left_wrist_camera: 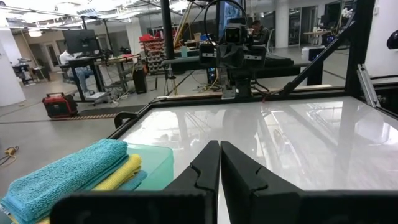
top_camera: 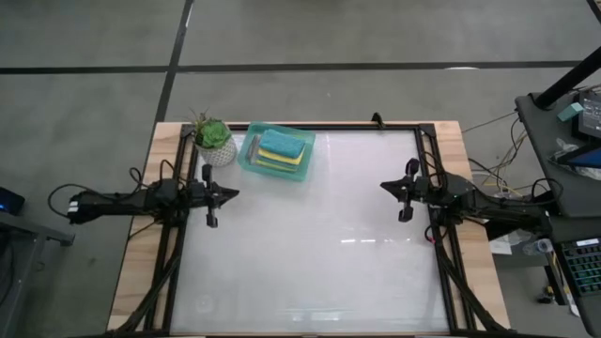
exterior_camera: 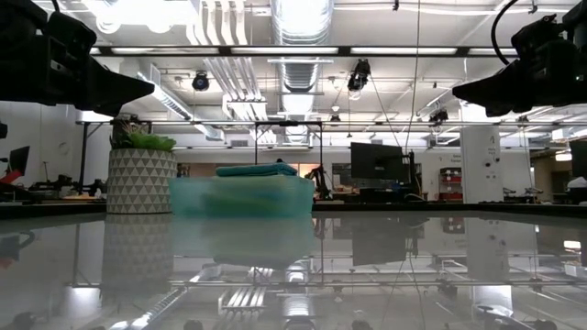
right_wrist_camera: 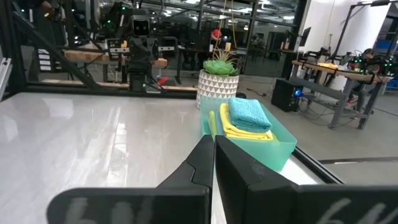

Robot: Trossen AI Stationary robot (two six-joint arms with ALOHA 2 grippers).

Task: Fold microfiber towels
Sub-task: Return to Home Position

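Folded microfiber towels lie stacked in the mint-green tray (top_camera: 252,161) at the table's far left: a teal one (top_camera: 285,144) on top, a yellow one (top_camera: 278,161) under it. The stack also shows in the left wrist view (left_wrist_camera: 68,174) and the right wrist view (right_wrist_camera: 249,113). Any other towels are hidden. My left gripper (top_camera: 235,193) is shut and empty above the left side of the table. My right gripper (top_camera: 383,186) is shut and empty above the right side.
A small potted plant (top_camera: 214,141) in a white patterned pot stands next to the tray at the far left corner. The white tabletop (top_camera: 310,244) is framed by dark rails. A desk with gear (top_camera: 573,113) stands beyond the right edge.
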